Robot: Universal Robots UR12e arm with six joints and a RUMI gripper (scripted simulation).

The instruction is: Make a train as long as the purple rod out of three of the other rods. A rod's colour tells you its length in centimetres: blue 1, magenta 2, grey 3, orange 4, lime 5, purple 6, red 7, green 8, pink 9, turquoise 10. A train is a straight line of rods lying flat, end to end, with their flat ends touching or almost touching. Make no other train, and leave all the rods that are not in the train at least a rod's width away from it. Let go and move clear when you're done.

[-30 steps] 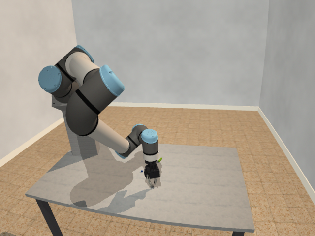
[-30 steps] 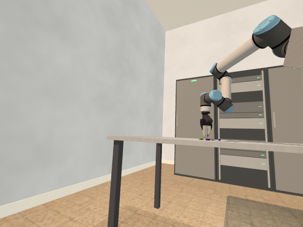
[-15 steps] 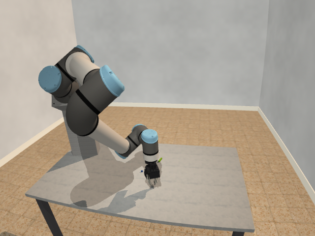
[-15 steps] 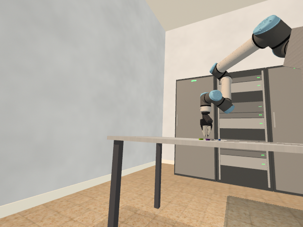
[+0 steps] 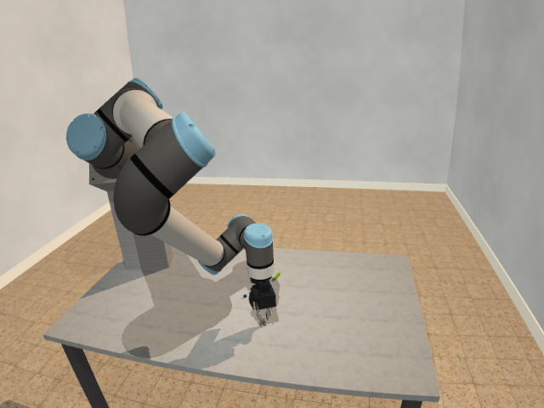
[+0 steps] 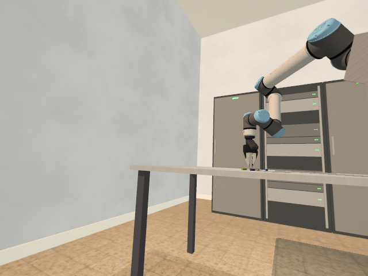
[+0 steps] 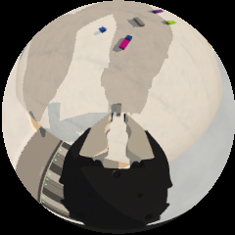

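Nearly closed, the gripper (image 5: 263,323) (image 6: 250,167) (image 7: 118,114) at a small grey block (image 7: 117,108), grip unclear.

Top and exterior views, across the last second: the arm (image 5: 189,235) (image 6: 286,66) and its gripper (image 5: 263,324) (image 6: 250,166) show no displacement that I can make out from where I stand. Any shift of the fingertips over the table (image 5: 351,320) (image 6: 178,169) is too small to tell, and the lime rod (image 5: 276,275) (image 6: 244,169) (image 7: 170,23) shows none in the top view.
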